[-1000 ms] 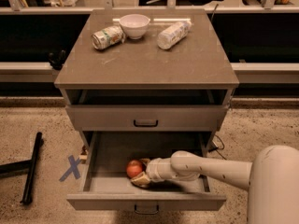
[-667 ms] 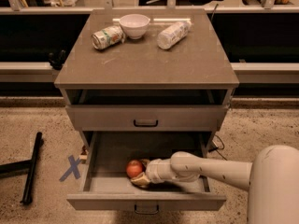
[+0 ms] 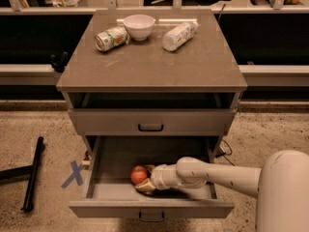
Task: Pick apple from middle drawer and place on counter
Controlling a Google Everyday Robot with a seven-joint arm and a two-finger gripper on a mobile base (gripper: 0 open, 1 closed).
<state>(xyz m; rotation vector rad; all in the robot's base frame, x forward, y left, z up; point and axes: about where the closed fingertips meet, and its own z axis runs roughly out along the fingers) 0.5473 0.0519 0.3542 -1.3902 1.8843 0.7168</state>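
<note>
Fingers [image 3: 143,187] of the gripper [image 3: 144,178] are closed in, one on the near side and one on the far side of the apple [image 3: 138,174], with the fruit's right flank between them. The apple rests on the floor of the middle drawer [image 3: 149,209], left of centre and towards the near half. This drawer is pulled fully out, and the arm [image 3: 217,175] enters it from the right. Hazard 1: the apple is round and smooth, so closing off-centre is likely to squeeze it out to the left, where open drawer floor would let it roll. Hazard 2: the near finger lies low against the drawer floor, so a closing stroke could drag or jam there instead of seating on the fruit. Hazard 3: the closed upper drawer [image 3: 150,122] sits above the far part of the opening, so a lift without first drawing the wrist nearward risks striking its front. Hazard 4: on the counter [image 3: 154,66], a can [image 3: 111,37], a white bowl [image 3: 139,26] and a bottle [image 3: 178,35] lie along the far edge. A placement made too far back could knock them, so the bare near half is the safer target.
</note>
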